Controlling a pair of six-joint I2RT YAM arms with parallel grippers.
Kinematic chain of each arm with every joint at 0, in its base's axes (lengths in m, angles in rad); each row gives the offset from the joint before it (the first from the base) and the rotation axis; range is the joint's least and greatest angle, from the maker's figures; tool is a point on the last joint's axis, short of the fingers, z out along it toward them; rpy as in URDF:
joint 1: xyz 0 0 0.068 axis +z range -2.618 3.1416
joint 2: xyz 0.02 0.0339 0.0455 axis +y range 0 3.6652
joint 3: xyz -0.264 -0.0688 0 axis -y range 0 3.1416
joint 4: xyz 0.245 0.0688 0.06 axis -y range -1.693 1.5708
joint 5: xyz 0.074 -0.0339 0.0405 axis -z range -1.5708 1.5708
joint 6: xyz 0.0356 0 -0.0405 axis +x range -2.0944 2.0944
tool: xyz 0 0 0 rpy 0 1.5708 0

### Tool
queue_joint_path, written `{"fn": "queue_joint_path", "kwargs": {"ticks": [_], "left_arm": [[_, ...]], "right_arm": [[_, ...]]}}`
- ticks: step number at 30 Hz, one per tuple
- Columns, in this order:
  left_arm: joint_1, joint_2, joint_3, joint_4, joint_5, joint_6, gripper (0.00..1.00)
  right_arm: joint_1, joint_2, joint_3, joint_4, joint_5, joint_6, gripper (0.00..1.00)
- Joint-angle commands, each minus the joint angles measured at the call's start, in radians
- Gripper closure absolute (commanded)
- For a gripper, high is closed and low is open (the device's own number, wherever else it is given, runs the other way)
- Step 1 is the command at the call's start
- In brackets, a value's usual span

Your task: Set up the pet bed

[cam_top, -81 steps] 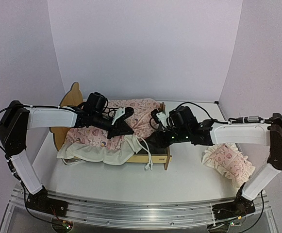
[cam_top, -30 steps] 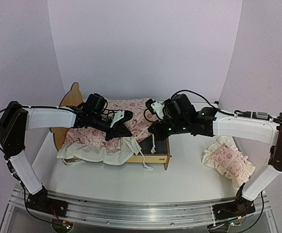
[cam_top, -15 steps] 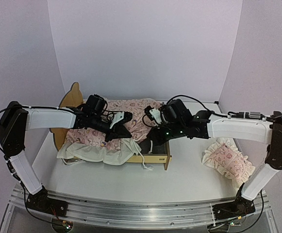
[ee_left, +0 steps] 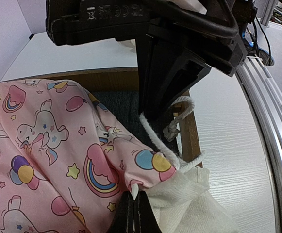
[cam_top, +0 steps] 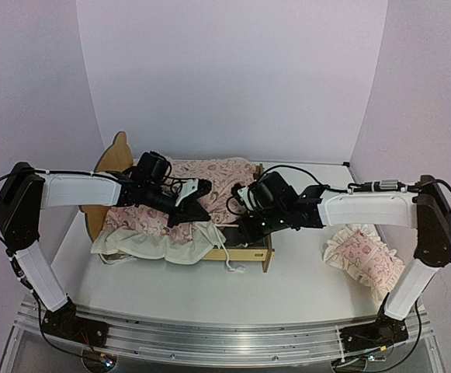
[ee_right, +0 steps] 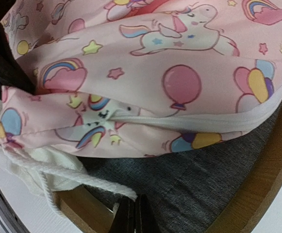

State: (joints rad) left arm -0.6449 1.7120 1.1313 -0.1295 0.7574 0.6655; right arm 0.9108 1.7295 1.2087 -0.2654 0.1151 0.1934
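The pet bed [cam_top: 247,254] stands on the table [cam_top: 209,299], left of centre, with its headboard [cam_top: 116,153] at the left. The quilt [cam_top: 213,177] lies bunched on the bed and overhangs the near rail. A cord [ee_left: 155,138] runs from the quilt across the foot end. The pillow [cam_top: 365,260] lies on the table to the right of the bed, apart from it.

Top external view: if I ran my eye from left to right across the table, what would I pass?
The pet bed headboard → left gripper → right gripper → ruffled pillow. The quilt spreads beneath both grippers, so it has no single place.
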Motion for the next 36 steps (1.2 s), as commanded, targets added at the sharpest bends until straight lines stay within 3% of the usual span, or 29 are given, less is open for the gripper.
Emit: {"fn": "queue_joint_path", "kwargs": {"ticks": [1, 5, 16, 21, 28, 36], "left_arm": [[0.008, -0.059, -0.016, 0.007, 0.016, 0.012, 1.00], [0.008, -0.059, -0.018, 0.011, 0.017, 0.009, 1.00], [0.008, -0.061, -0.024, 0.017, 0.008, 0.012, 1.00], [0.008, -0.055, -0.018, 0.021, 0.008, 0.011, 1.00], [0.008, -0.054, -0.022, 0.024, 0.003, 0.013, 1.00], [0.008, -0.055, -0.022, 0.027, 0.000, 0.012, 1.00]], "right_arm": [[0.001, -0.011, 0.041, -0.003, 0.138, 0.015, 1.00], [-0.003, -0.015, 0.059, -0.002, 0.173, -0.006, 1.00], [-0.003, 0.047, 0.080, -0.130, 0.013, 0.067, 0.97], [-0.003, 0.067, 0.125, -0.174, -0.090, 0.075, 0.83], [-0.022, 0.062, 0.255, -0.448, -0.046, 0.046, 0.63], [-0.028, 0.181, 0.422, -0.707, -0.102, 0.043, 0.69]]}}
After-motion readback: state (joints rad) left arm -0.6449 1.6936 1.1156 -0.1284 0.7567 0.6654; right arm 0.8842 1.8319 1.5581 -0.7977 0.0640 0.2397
